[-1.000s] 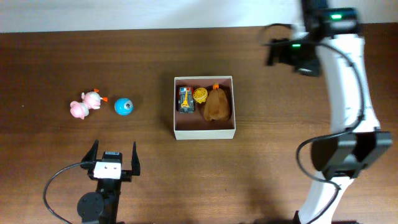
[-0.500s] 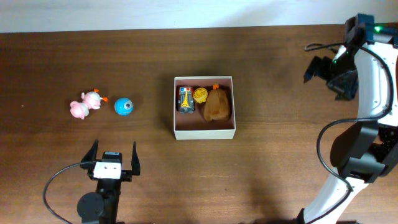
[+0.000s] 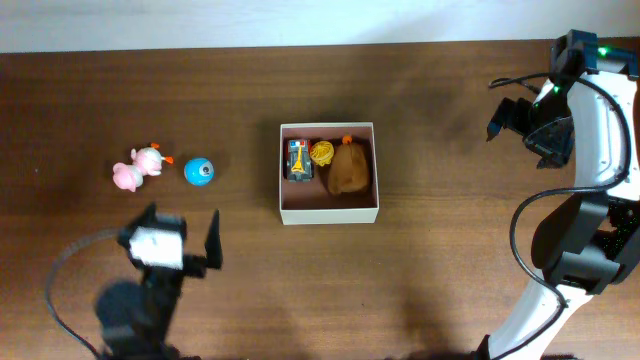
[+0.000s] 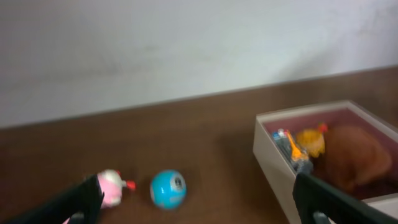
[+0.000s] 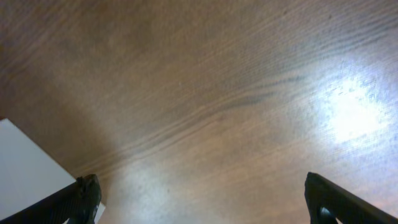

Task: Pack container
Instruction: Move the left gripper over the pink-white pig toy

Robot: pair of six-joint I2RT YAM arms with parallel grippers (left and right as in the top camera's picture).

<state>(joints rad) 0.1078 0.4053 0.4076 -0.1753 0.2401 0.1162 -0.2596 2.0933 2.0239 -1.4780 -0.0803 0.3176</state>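
Overhead: container (image 3: 329,214) holds three toys (image 3: 349,170); ball (image 3: 199,171) and pink toy (image 3: 137,168) wait beyond left gripper's (image 3: 182,235) wide fingers; right gripper (image 5: 199,186) likewise wide.

Smooth wood-grain table (image 5: 205,93) is gleaming between the right fingers (image 5: 84,198); glossy blue ball (image 4: 168,188) is shining between the left fingers (image 4: 79,200).

one box (image 3: 329,213) with three toys (image 3: 349,170) inside, then one pink toy (image 3: 148,159) and one blue ball (image 3: 199,171) sitting outside it
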